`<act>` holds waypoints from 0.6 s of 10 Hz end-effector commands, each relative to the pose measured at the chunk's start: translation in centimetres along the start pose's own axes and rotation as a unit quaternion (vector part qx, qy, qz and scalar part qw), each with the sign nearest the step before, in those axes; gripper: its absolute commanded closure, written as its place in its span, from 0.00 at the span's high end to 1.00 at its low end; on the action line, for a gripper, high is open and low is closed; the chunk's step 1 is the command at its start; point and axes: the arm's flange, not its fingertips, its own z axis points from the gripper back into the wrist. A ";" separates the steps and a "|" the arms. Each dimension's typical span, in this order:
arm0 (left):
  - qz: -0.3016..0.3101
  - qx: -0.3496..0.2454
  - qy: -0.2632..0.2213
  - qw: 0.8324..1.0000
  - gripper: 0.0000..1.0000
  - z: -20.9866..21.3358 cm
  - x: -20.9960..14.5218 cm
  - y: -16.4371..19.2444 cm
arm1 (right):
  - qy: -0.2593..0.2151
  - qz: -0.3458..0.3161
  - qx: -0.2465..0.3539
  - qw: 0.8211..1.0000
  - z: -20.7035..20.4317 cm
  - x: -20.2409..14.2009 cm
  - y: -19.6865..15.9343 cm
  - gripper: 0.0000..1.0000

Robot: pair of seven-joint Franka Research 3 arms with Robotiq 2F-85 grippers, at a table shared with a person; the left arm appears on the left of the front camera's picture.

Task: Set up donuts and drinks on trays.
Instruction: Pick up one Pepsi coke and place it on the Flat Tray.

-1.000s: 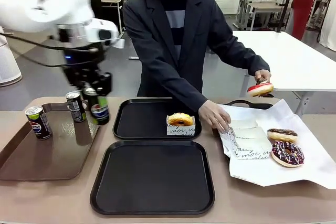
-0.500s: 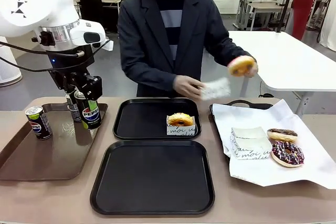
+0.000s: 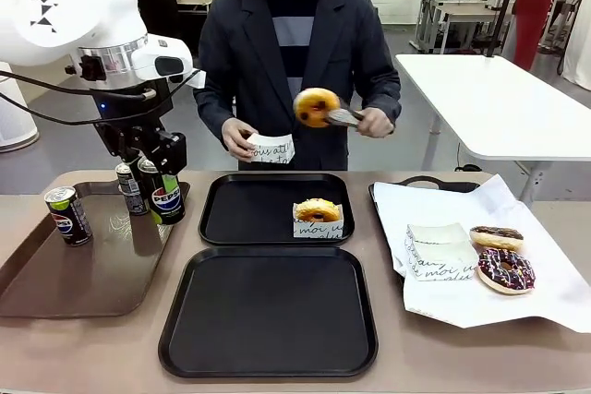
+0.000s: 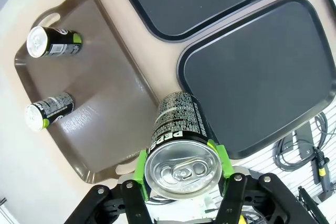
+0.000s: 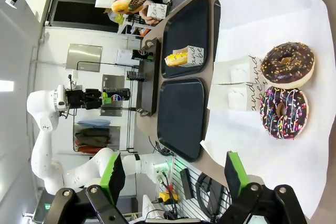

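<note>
Since half a second earlier, the person had swung the red-iced donut (image 3: 316,106), held in tongs (image 3: 346,118), from the right of the frame to upper centre. The empty paper sleeve (image 3: 272,148) had shifted left with the other hand. The left claw (image 4: 181,167) had edged only slightly rightward.

That claw was pinching a Pepsi can (image 3: 168,198) upright by its upper body, green pads on either side. The can sat at the left of the frame, over the right rim of the brown tray (image 3: 83,274), and looked lifted clear of it. Two more cans (image 3: 129,187) (image 3: 67,215) stood on that tray. The right claw (image 5: 175,177) hung spread and empty above the white paper (image 3: 545,292), where two iced donuts (image 3: 504,269) lay.

At centre, the far black tray (image 3: 222,228) carried one sleeved donut (image 3: 318,211). The near black tray (image 3: 268,320) lay bare on the worktop.

The step in hand seemed to be carrying the can across to a black tray. Doing it well would mean keeping the can vertical and high enough to pass both raised rims. The open left part of a tray would suit best, away from the sleeved donut and from the person's hands above the far tray. The claw should let go only once the base sat flat.
</note>
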 end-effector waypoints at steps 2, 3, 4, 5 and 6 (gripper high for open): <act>0.026 0.007 -0.014 1.000 0.58 -0.6 3.8 -0.5 | -0.007 0.011 0.012 1.000 0.0 0.3 0.1 1.00; 0.033 0.006 -0.016 0.999 0.58 -1.3 5.5 -0.6 | -0.007 0.011 0.012 1.000 0.0 0.3 0.1 1.00; 0.040 0.004 -0.010 0.999 0.58 -2.3 7.6 -0.8 | -0.007 0.011 0.012 1.000 0.0 0.3 0.1 1.00; 0.049 0.003 -0.010 0.999 0.58 -3.3 9.6 -1.0 | -0.007 0.011 0.012 1.000 0.0 0.3 0.1 1.00; 0.065 0.006 -0.019 0.998 0.58 -4.5 11.3 -1.3 | -0.007 0.011 0.012 1.000 0.0 0.3 0.1 1.00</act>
